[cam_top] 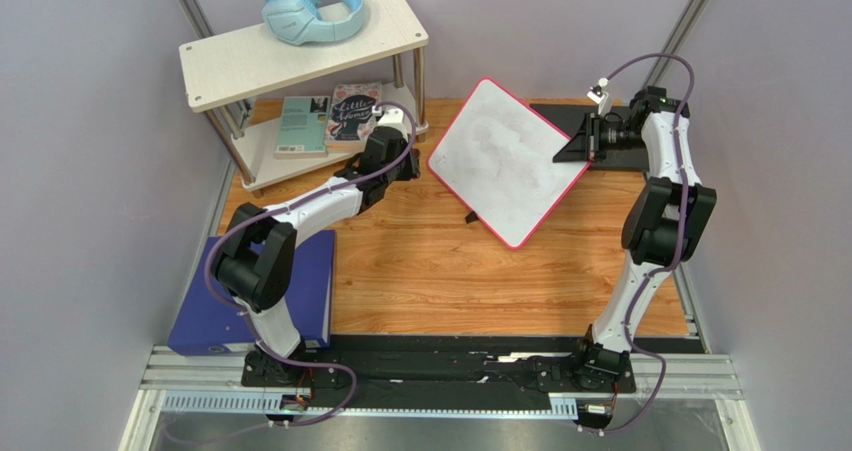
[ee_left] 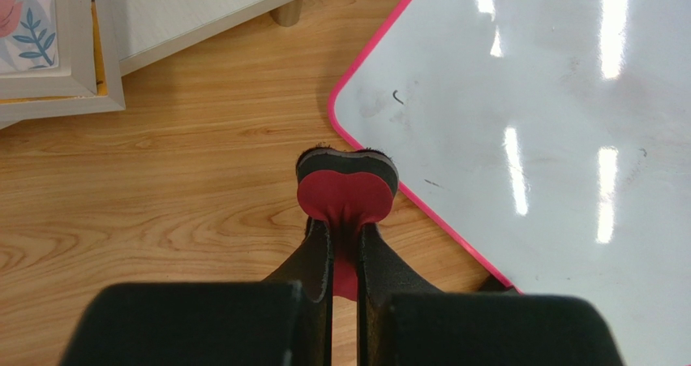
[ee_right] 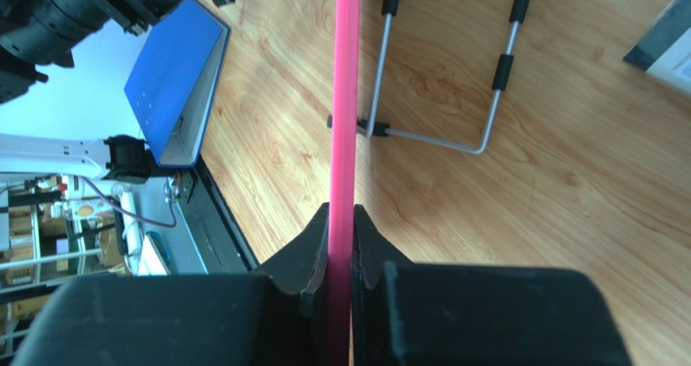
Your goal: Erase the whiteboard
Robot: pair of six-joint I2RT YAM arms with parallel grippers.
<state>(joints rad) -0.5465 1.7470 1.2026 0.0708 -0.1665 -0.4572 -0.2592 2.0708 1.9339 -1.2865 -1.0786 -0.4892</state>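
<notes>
The whiteboard (cam_top: 505,161) is a glossy white board with a pink rim, turned diagonally and tilted up over the wooden table. It carries only faint smudges and a few tiny black marks (ee_left: 397,96). My right gripper (cam_top: 590,139) is shut on the board's right edge; the wrist view shows the pink rim (ee_right: 344,122) edge-on between the fingers. My left gripper (cam_top: 400,131) is shut on a small red eraser with a black felt face (ee_left: 347,189). The eraser sits over the wood just off the board's left corner (ee_left: 336,114).
A two-level white shelf (cam_top: 300,51) stands at the back left, with blue headphones (cam_top: 310,9) on top and books (cam_top: 330,121) below. A blue binder (cam_top: 215,306) lies at the near left. The board's wire stand (ee_right: 438,74) rests on the table beneath it.
</notes>
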